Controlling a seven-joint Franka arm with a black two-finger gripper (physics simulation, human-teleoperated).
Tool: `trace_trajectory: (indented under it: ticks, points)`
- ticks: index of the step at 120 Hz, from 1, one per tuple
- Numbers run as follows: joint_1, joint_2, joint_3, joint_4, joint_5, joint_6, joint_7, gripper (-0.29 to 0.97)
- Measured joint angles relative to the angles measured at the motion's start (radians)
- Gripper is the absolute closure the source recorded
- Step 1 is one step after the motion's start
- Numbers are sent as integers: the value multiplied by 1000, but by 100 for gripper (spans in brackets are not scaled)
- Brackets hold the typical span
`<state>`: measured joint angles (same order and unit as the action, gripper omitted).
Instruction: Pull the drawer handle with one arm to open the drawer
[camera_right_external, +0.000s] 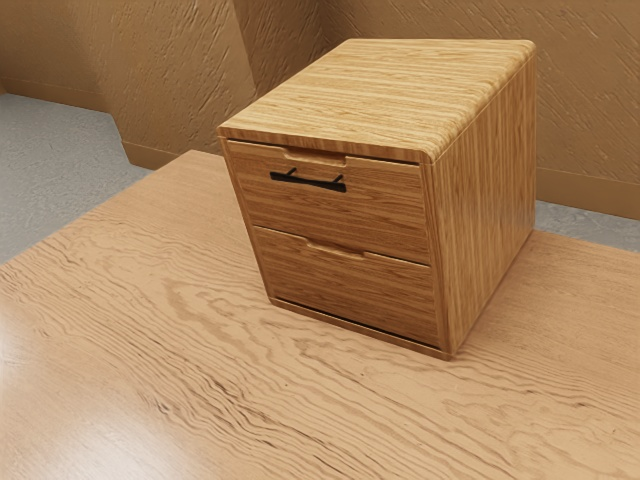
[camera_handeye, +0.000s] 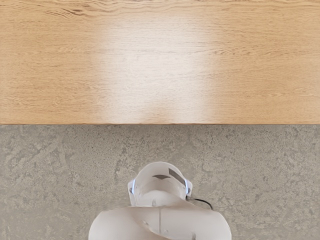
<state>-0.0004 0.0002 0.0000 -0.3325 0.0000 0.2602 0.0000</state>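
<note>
Pale wooden table (camera_right_external: 150, 350) carrying a single wooden cabinet (camera_right_external: 480, 200).

The cabinet stands upright with its base flat on the tabletop, toward the far side and the exterior view's right, its front turned toward the exterior view's lower left. The tabletop is glossy, with strong wavy grain. In the wrist view the table (camera_handeye: 160, 60) ends in a straight edge, with mottled grey floor (camera_handeye: 50, 165) beyond it.
</note>
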Motion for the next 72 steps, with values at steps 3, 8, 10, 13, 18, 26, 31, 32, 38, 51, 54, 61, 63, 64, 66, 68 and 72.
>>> trace_trajectory:
  ticks: [3, 8, 10, 13, 18, 26, 31, 32, 38, 51, 54, 61, 63, 64, 66, 68, 72]
  points:
    - [0, 0, 0, -15, 0, 13, 0, 0]
    - [0, 0, 0, -40, 0, 35, 0, 0]
    - [0, 0, 0, -50, 0, 44, 0, 0]
    - [0, 0, 0, -66, 0, 58, 0, 0]
    - [0, 0, 0, -92, 0, 81, 0, 0]
    - [0, 0, 0, -136, 0, 121, 0, 0]
    - [0, 0, 0, -164, 0, 146, 0, 0]
    - [0, 0, 0, -169, 0, 151, 0, 0]
    - [0, 0, 0, -203, 0, 183, 0, 0]
    - [0, 0, 0, -280, 0, 254, 0, 0]
    - [0, 0, 0, -298, 0, 271, 0, 0]
    - [0, 0, 0, -340, 0, 311, 0, 0]
    - [0, 0, 0, -352, 0, 322, 0, 0]
    - [0, 0, 0, -358, 0, 328, 0, 0]
    - [0, 0, 0, -370, 0, 339, 0, 0]
    - [0, 0, 0, -382, 0, 351, 0, 0]
    - [0, 0, 0, -407, 0, 374, 0, 0]
